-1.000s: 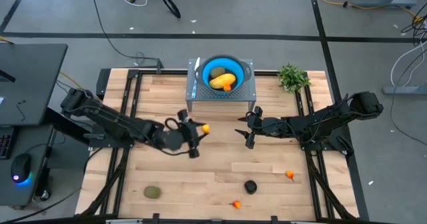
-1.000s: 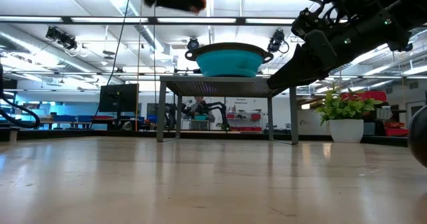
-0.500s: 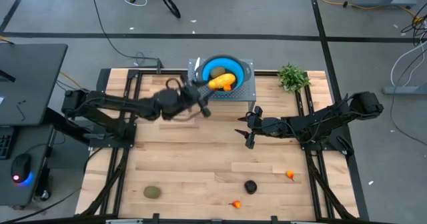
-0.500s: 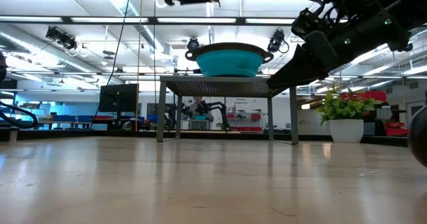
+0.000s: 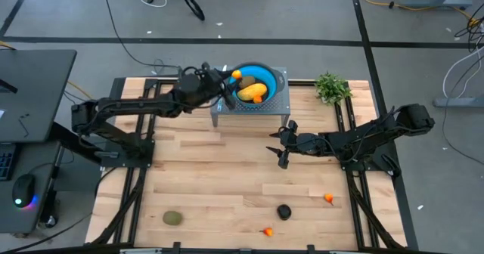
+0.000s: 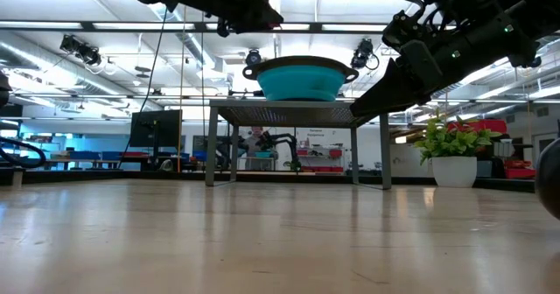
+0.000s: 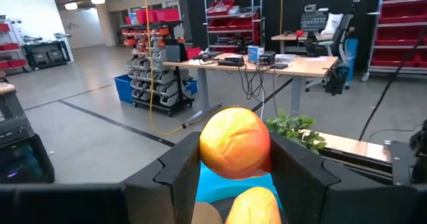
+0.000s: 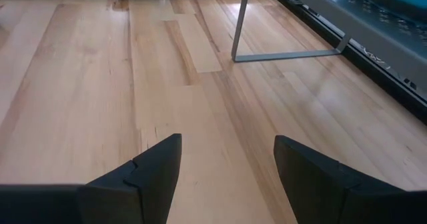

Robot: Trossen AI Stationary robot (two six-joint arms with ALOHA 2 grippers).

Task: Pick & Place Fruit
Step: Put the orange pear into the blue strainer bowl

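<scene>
My left gripper [image 5: 231, 78] is up over the left rim of the blue bowl [image 5: 262, 79] and is shut on a tiny orange fruit [image 5: 236, 75]. The bowl stands on a grey metal stand [image 6: 298, 110] at the far edge. It holds the yellow oblong fruit [image 5: 249, 94], an olive-green oval [image 5: 246, 82] and a small orange one [image 5: 259, 99]. On the near part of the table lie an olive-green oval [image 5: 173, 218], a black round fruit [image 5: 283, 211] and two orange-red ones [image 5: 328, 198] [image 5: 267, 230]. My right gripper [image 5: 283, 146] hangs open over mid-table. My left gripper pinches the tiny orange fruit [image 7: 235, 143] between its two fingers [image 7: 179, 171], which reach from the table's left side. The fruit is lifted clear, above the bowl, with the yellow fruit [image 7: 252, 206] just below it.
A leafy green plant [image 5: 331, 86] in a white pot [image 6: 454, 171] stands at the far right corner, beside the stand. Bare wood lies under my right gripper [image 8: 227, 164], with a stand leg [image 8: 237, 24] ahead of it. Black frame rails run along both table sides.
My left gripper, still shut on the orange fruit, has swung from mid-table up and toward the far edge, ending over the bowl's left rim. The fruit travelled with it, lifted clear.
</scene>
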